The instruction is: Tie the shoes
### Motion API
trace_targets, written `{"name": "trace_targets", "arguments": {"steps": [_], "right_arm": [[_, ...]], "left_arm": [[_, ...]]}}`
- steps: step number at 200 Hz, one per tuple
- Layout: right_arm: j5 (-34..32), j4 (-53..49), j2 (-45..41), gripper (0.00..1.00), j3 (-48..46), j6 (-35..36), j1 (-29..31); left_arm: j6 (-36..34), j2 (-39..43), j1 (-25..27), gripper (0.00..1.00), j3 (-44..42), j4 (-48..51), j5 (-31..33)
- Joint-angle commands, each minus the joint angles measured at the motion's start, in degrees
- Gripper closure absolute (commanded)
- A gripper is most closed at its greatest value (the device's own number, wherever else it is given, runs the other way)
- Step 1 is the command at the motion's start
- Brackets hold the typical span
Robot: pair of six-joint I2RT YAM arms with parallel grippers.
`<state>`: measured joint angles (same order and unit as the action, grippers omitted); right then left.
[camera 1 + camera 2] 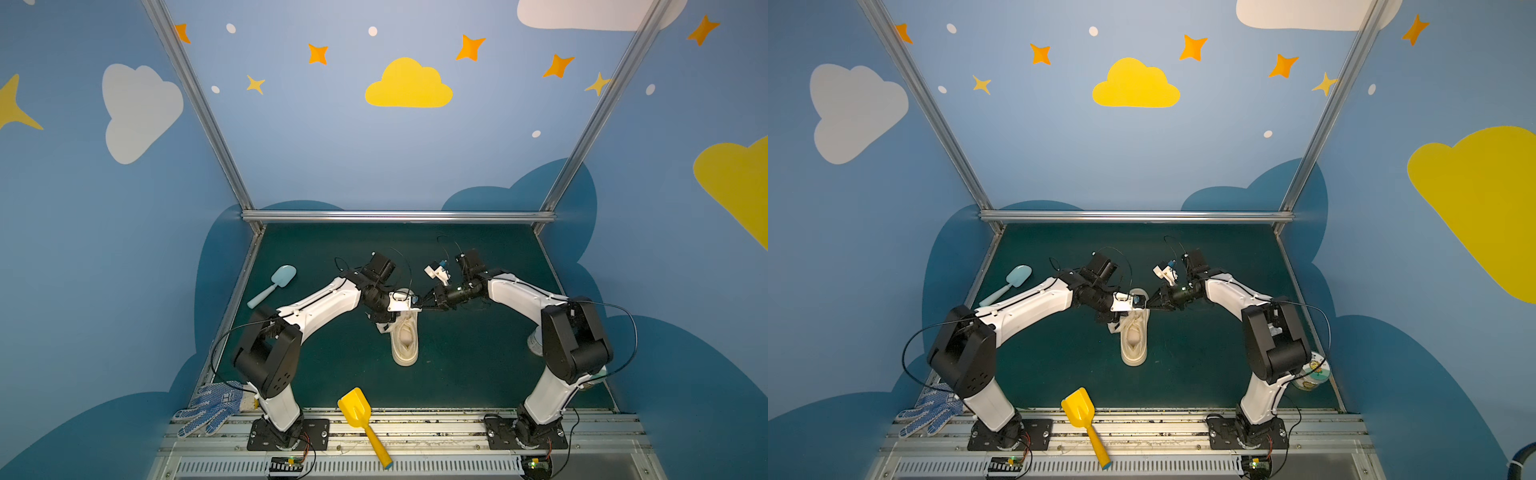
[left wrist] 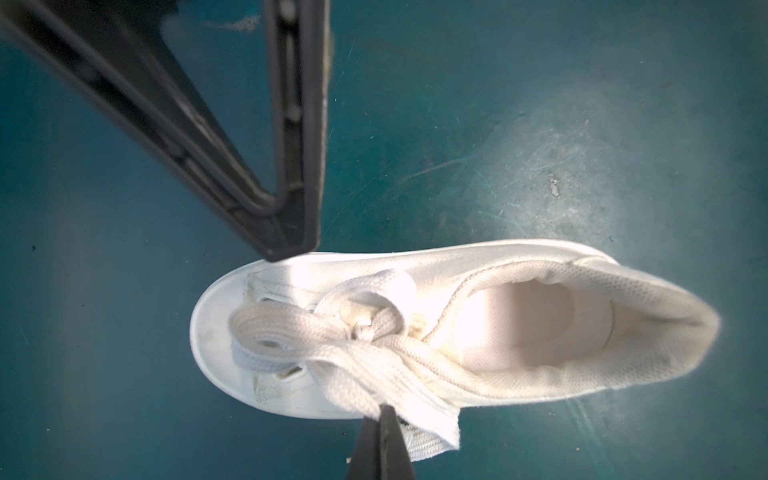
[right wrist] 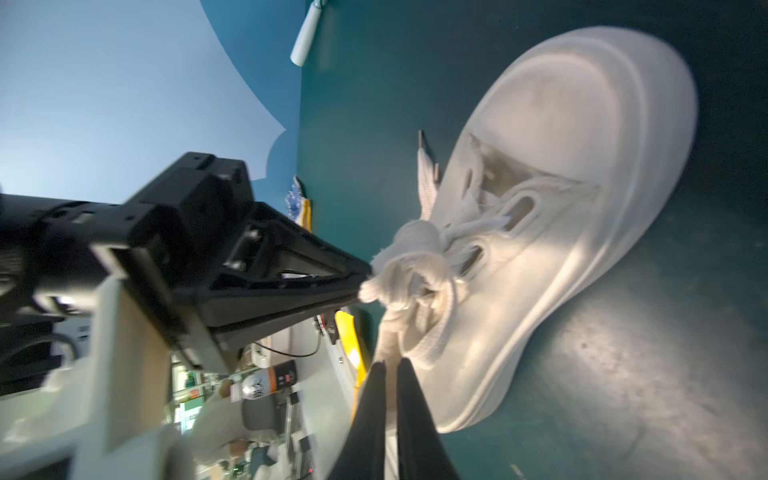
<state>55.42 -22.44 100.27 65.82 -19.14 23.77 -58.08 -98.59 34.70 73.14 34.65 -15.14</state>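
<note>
Sneaker [image 1: 405, 345], one, cream, low-top, thick pale sole: upright on the dark green mat [image 1: 478, 365], midway between the two arms, toe toward the back wall, heel toward the arm bases.

Laces [image 2: 332, 332], flat, cream: bunched in a loose knot over the sneaker's eyelets, with two tipped ends trailing off its side.

Left gripper [image 2: 385, 413]: at the sneaker's left side beside the knot, jaws pressed together on a lace strand.

Right gripper [image 3: 391, 370]: at the sneaker's right side near the toe, jaws drawn together, tips just short of the lace bundle. No strand is pinched.

Yellow shovel [image 1: 357, 411]: beyond the sneaker's heel, blade on the mat edge, handle lying across the front rail.

Pale blue scoop [image 1: 274, 284]: well apart from the sneaker, to its left and toward the back.

Dotted glove [image 1: 212, 405]: white with blue dots, far left of the sneaker's heel, at the mat's front corner.

Tub [image 1: 1312, 370]: far right of the sneaker, mostly hidden behind the right arm.
</note>
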Motion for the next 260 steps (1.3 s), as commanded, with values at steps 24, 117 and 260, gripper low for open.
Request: {"name": "trace_targets", "arguments": {"steps": [24, 117, 260], "right_arm": [[6.1, 9.42, 0.81, 0.97, 0.01, -6.49, 1.43], [3.53, 12.46, 9.41, 0.99, 2.17, -8.64, 2.76], [5.04, 16.08, 3.43, 0.89, -4.15, -11.84, 0.9]], "left_arm": [[0.03, -0.09, -0.28, 0.97, 0.38, 0.83, -1.12], [-0.35, 0.61, -0.32, 0.97, -0.63, -0.02, -0.99], [-4.15, 0.19, -0.33, 0.97, -0.2, -0.51, -0.6]]}}
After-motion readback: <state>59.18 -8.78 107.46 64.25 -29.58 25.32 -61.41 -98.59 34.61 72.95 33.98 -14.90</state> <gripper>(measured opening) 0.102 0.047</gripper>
